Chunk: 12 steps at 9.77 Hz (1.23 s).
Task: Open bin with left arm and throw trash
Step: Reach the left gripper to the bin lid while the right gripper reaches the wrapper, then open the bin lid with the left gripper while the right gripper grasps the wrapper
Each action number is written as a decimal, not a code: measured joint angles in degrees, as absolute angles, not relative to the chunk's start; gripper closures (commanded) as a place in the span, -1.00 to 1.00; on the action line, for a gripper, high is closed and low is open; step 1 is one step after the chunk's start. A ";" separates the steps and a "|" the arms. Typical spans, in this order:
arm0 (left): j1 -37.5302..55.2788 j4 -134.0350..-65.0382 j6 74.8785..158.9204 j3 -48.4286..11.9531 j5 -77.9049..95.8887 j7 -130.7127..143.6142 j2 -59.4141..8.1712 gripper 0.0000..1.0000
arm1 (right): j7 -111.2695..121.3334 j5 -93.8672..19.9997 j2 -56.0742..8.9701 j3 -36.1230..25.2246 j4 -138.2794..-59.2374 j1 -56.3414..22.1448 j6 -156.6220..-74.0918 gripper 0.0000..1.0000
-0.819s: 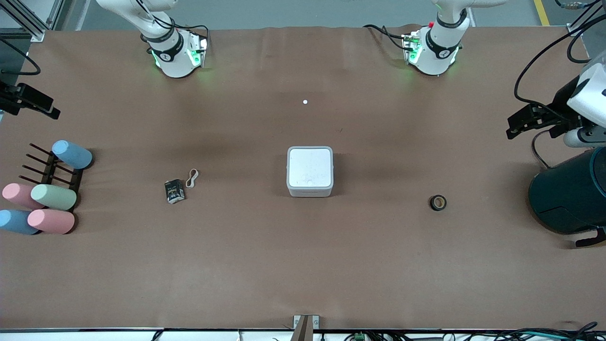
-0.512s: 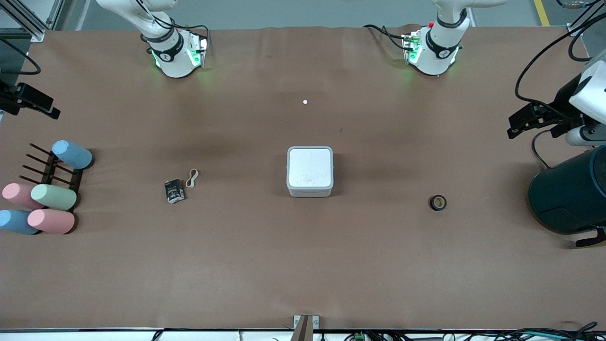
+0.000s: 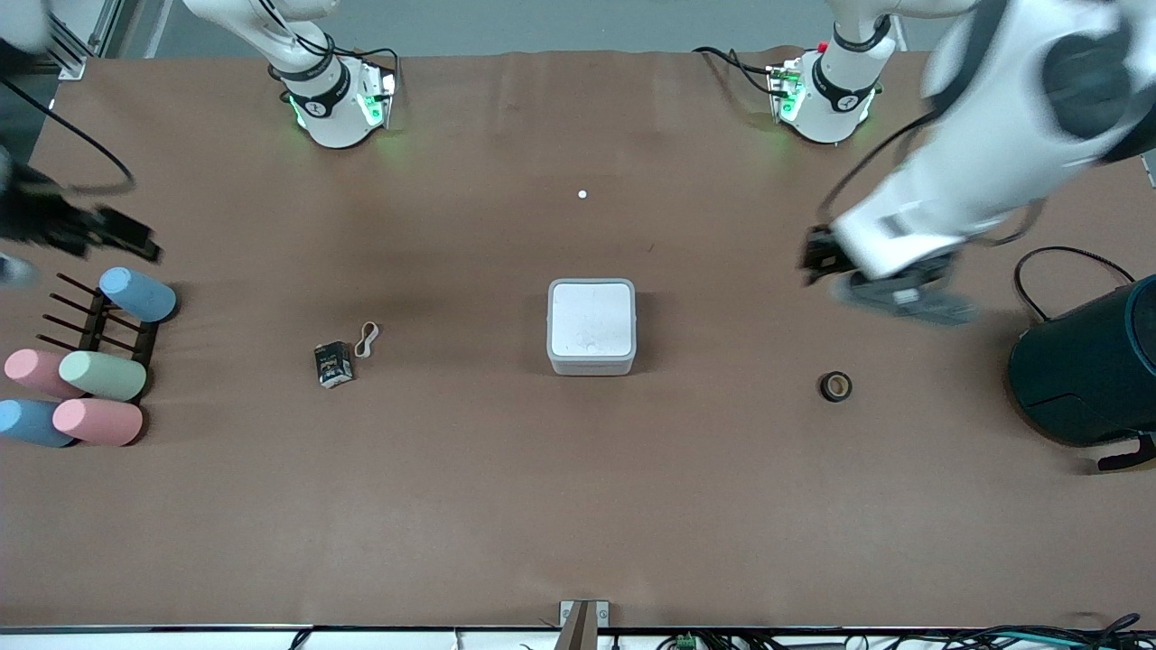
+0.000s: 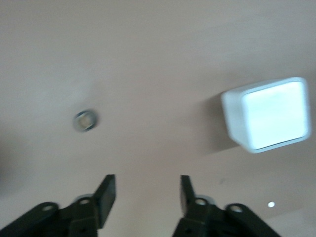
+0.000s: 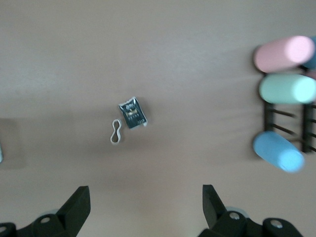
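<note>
The bin (image 3: 591,327) is a small white-grey square box mid-table with its lid shut; it also shows in the left wrist view (image 4: 269,114). The black packet (image 3: 332,364) and the beige rubber band (image 3: 366,338) lie side by side toward the right arm's end, and show in the right wrist view as packet (image 5: 133,113) and band (image 5: 116,132). The black tape roll (image 3: 835,386) lies toward the left arm's end, also in the left wrist view (image 4: 85,120). My left gripper (image 3: 815,259) (image 4: 148,190) is open and empty, up over the table between bin and roll. My right gripper (image 3: 135,242) (image 5: 145,202) is open and empty by the cup rack.
A large dark teal cylinder (image 3: 1093,370) stands at the left arm's end. A dark rack (image 3: 99,325) with several pastel cups (image 3: 101,375) sits at the right arm's end. A small white dot (image 3: 582,194) lies between the bases and the bin.
The left arm has swung in fast from the table's end by the teal cylinder to over the table near the tape roll. The right gripper has shifted inward toward the cup rack.
</note>
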State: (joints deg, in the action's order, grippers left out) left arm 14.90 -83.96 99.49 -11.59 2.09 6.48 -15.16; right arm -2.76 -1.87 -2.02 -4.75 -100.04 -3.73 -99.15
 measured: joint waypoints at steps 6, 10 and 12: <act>28.12 -80.38 123.79 -11.90 2.08 9.47 -38.87 1.00 | -2.73 -1.87 -12.57 -4.44 -126.03 -9.61 -139.32 -1.00; 30.72 -79.40 124.30 -11.93 2.08 15.93 -40.36 1.00 | -2.72 -1.87 -19.28 -4.40 -130.08 -10.68 -153.12 -1.00; 30.95 -79.42 126.41 -11.94 2.08 15.93 -41.18 1.00 | -2.72 -1.87 -20.78 -4.39 -130.01 -11.06 -156.92 -1.00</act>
State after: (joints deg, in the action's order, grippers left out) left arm 30.95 -79.42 126.41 -11.94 2.08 15.93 -41.18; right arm -2.72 -1.87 -20.78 -4.39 -130.01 -11.06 -156.92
